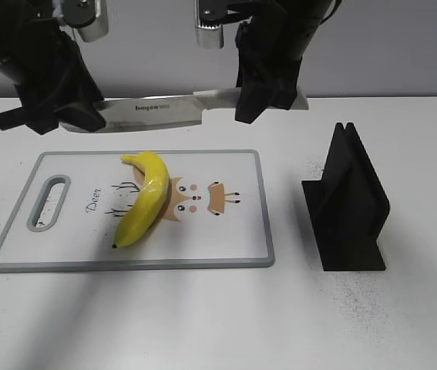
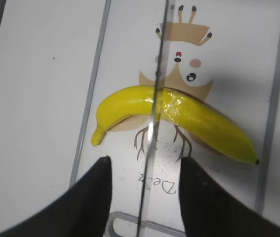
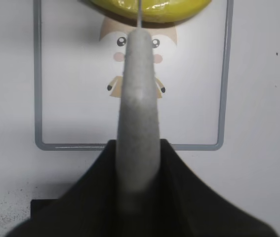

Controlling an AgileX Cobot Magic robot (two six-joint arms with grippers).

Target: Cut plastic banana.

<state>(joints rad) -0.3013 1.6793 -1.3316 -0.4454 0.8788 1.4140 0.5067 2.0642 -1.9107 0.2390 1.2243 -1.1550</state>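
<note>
The plastic banana [image 1: 147, 199] lies on the white cutting board [image 1: 72, 247], curved, with a shiny seam round its middle. My right gripper [image 1: 253, 104] is shut on the grey handle of a knife [image 1: 152, 110] and holds it level above the banana. In the right wrist view the handle [image 3: 139, 98] runs from the jaws [image 3: 139, 143] toward the banana [image 3: 149, 7]. My left gripper [image 1: 75, 116] is at the blade tip. In the left wrist view its fingers [image 2: 144, 160] stand open either side of the blade [image 2: 154, 113], which crosses over the banana [image 2: 199, 118] near the seam.
A black knife stand [image 1: 349, 208] stands on the white table to the right of the board. The board has a grey rim, a handle slot [image 1: 48, 202] at its left end and a deer drawing [image 1: 195, 199] in the middle.
</note>
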